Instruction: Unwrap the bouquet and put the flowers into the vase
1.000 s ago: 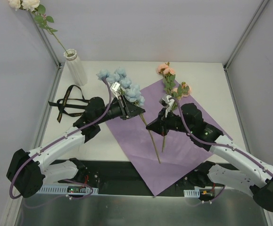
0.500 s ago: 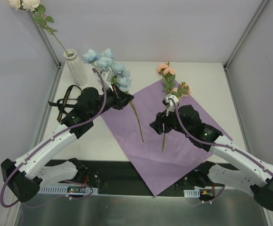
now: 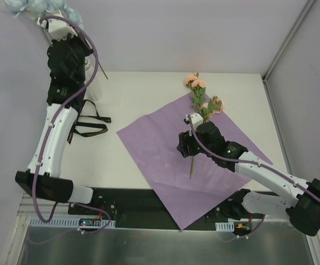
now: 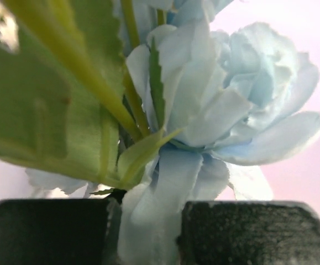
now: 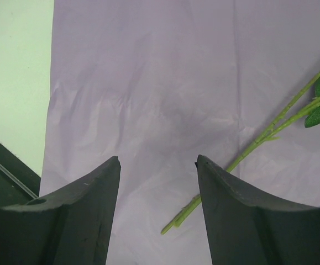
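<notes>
My left gripper is raised high at the far left corner, shut on a bunch of pale blue flowers. Their stem slants down to the right. In the left wrist view blue petals and green leaves fill the frame above the shut left gripper. The vase is largely hidden behind my left arm. The peach-pink flowers lie on the purple paper. My right gripper hovers open over their stem, with nothing between its fingers.
The black ribbon lies loose on the white table left of the paper. Grey walls and metal frame posts close in the table at the back and sides. Bare table shows left of the paper in the right wrist view.
My left arm has lifted the blue flowers from the paper up to the far left corner. My right gripper has opened, and the pink flowers still lie on the paper.
</notes>
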{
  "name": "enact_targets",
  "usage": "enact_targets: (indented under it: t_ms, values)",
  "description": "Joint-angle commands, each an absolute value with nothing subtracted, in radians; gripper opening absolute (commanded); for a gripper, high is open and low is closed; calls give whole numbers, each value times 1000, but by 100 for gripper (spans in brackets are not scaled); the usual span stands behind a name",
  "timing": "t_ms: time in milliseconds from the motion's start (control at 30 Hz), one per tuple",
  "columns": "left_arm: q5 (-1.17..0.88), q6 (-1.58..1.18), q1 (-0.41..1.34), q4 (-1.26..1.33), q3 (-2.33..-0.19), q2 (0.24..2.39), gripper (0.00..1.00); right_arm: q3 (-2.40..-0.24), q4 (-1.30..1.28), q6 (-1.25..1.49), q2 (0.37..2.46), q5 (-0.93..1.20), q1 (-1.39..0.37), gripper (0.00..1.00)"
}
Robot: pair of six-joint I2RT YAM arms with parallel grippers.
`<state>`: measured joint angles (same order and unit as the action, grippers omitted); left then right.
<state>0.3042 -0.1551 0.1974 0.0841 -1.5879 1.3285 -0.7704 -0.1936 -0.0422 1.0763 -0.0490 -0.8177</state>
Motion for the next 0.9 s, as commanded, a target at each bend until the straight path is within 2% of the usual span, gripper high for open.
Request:
enact_targets:
  t_ms: [0,100,333,667,867]
  values:
    - [360,-17,125,190,-1860,1480,0,-818,-186,-40,1101,-63,-805,60]
    - [379,21,88,216,-1992,1610,0,-816,-178,-32,1129,-52,-790,61]
    - [423,152,61,264,-2135,1746,0,-822,-164,-15,1172,-9,-753,61]
    - [436,101,28,298,-2080,1786,0,-822,-147,-5,1206,57,-732,61]
    - [449,55,25,343,-1950,1783,0,-821,-147,-3,1204,58,-729,61]
